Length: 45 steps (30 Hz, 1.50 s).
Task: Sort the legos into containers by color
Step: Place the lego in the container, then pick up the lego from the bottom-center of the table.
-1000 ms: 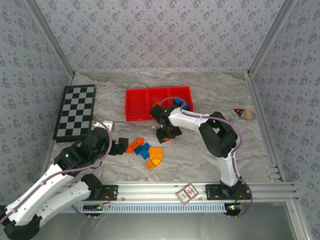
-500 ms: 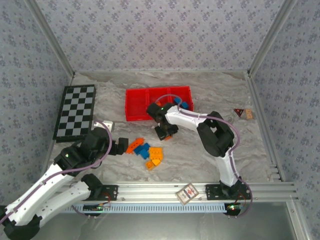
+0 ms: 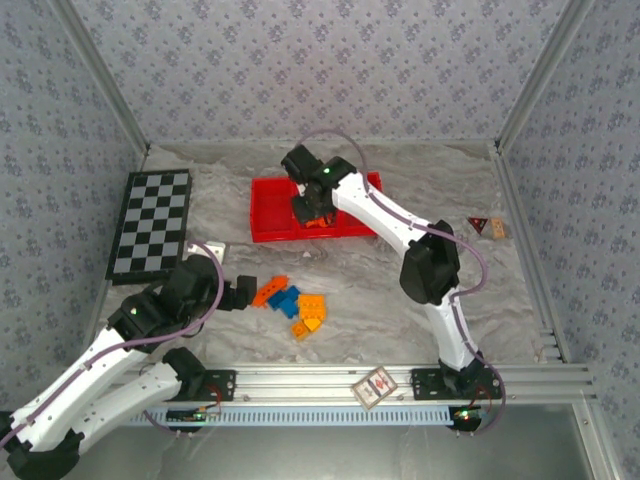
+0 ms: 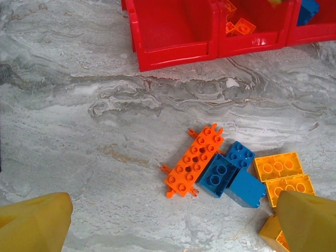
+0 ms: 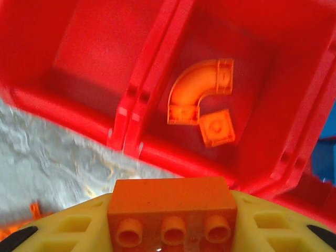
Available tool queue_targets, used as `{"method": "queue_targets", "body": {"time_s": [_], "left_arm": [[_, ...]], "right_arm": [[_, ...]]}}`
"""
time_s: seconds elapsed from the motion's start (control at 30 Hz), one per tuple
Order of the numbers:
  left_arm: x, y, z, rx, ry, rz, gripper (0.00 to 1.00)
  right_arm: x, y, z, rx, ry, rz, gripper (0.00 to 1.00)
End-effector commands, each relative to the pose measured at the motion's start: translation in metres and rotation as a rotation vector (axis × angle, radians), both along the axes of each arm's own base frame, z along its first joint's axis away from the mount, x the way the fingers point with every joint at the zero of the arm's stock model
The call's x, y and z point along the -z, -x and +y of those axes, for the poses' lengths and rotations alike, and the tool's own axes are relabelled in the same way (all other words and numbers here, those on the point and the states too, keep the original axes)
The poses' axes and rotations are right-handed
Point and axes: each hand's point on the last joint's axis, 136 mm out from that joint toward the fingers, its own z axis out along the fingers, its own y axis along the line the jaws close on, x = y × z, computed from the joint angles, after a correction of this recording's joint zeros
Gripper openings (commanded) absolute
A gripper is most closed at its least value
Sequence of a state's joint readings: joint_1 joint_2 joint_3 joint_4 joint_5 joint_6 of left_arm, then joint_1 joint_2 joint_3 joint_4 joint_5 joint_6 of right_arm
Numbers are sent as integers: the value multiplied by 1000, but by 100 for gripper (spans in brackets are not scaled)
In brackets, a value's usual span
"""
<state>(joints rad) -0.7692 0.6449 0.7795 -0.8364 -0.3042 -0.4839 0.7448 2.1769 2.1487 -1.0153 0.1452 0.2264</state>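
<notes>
jaws at right hold an orange brick (image 5: 173,202) over the red tray (image 5: 168,156).

The middle compartment of the red tray (image 3: 268,228) holds a curved orange arch (image 5: 199,90) and a small square orange brick (image 5: 217,128). On the surface, an orange plate (image 4: 193,160), blue bricks (image 4: 231,173) and yellow-orange bricks (image 4: 278,168) cluster, touching. A three-stud orange brick (image 5: 173,210) is clamped in jaws over the tray's near wall.

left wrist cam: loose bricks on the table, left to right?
orange flat plate → blue bricks → yellow-orange bricks
</notes>
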Motion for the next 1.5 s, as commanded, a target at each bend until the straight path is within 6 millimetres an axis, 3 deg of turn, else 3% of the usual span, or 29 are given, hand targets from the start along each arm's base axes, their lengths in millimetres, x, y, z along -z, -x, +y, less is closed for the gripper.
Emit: {"method": "queue_targets", "body": {"time_s": [0.0,0.33,0.47,0.6,0.83,0.93,1.1,1.3,1.47], "left_arm": [[-2,1,2,-6,1,-12,100],[-1,1,1,-3,-3,-13,100],[0,1,1,-1,-6,-11,100],[1,0,0,2,-9,-7,100],[9,-1,-3,9,-36,23,100],[14,-3,-5,7,-53,42,100],[25,-5,-8,3,-71,66,100],[31,-7,-12,6,-76,86,100],[15,-2,-3,-24,-47,50,100]], "right_arm": [[15,-16,-4,0,31,31,46],[28,-66,3,14,-88,14,46],[34,-76,3,20,-107,5,58],[36,-78,3,7,-100,-3,70],[15,-67,-1,-12,-104,-18,73],[0,-50,-7,-35,-120,-24,73],[-8,2,-27,-79,-174,7,73],[12,74,-44,-224,-209,117,72],[39,120,-59,-246,-137,185,71]]}}
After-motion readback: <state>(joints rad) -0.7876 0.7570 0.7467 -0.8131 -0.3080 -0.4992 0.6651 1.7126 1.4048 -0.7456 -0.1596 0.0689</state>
